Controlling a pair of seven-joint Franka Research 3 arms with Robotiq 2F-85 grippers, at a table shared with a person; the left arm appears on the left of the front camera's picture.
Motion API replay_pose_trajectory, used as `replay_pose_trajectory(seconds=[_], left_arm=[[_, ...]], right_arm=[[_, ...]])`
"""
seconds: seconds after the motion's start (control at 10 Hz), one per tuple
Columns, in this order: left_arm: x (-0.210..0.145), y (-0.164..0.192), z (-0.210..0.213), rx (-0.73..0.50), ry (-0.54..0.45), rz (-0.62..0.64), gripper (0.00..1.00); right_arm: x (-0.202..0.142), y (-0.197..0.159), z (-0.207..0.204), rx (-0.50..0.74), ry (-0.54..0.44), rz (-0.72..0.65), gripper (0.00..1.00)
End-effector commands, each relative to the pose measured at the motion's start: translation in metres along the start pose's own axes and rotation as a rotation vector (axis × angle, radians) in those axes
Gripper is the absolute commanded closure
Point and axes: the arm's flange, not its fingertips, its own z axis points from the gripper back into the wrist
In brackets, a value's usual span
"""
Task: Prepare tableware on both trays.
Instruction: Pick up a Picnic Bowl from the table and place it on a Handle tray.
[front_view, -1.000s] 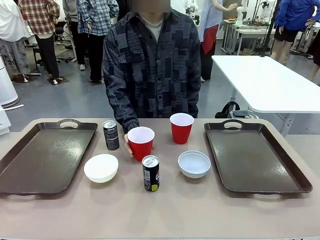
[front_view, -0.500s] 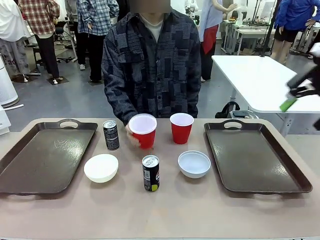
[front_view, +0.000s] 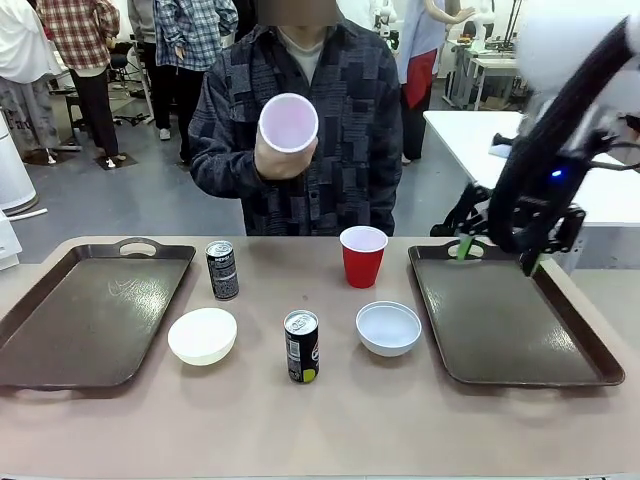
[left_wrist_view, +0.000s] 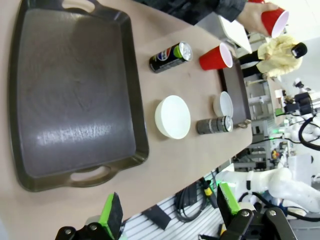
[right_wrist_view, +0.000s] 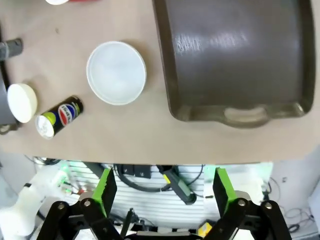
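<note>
Both claws stand released: the right claw (front_view: 497, 256) hangs over the right tray (front_view: 500, 330), and the left claw (left_wrist_view: 168, 207) is high, with the left tray (left_wrist_view: 75, 100) ahead. A hand (front_view: 272, 160) holds a red cup (front_view: 288, 123) up, left of the right claw. Best to approach level and close gently around its wall.

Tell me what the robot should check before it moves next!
1. Right gripper open, nothing between its fingers: ok.
2. Left gripper open, nothing in it: ok.
3. Left tray and right tray bare, room for tableware: ok.
4. Far can and near can upright on the table: ok.
5. Left bowl and right bowl on the table, apart from the cans: ok.
6. Both cups on the table: not ok. One red cup stands there; the person's hand holds the other cup up in the air.
</note>
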Motion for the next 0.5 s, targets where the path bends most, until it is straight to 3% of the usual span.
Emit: replay_pose_trajectory(seconds=[0.0,0.1,0.4], left_arm=[[-0.0020,0.0012,-0.0006,-0.006,-0.007,-0.004,0.00],[-0.0020,0.0012,-0.0006,-0.006,-0.007,-0.004,0.00],[-0.0020,0.0012,-0.0006,-0.006,-0.007,-0.004,0.00]], right_arm=[[0.0183,0.0102,-0.0144,-0.018,-0.005,-0.009,0.00],[0.0153,0.0090,-0.0149,0.039,0.010,0.033,0.00],[0.0093,0.0072,-0.0141,-0.004,0.005,0.010,0.00]])
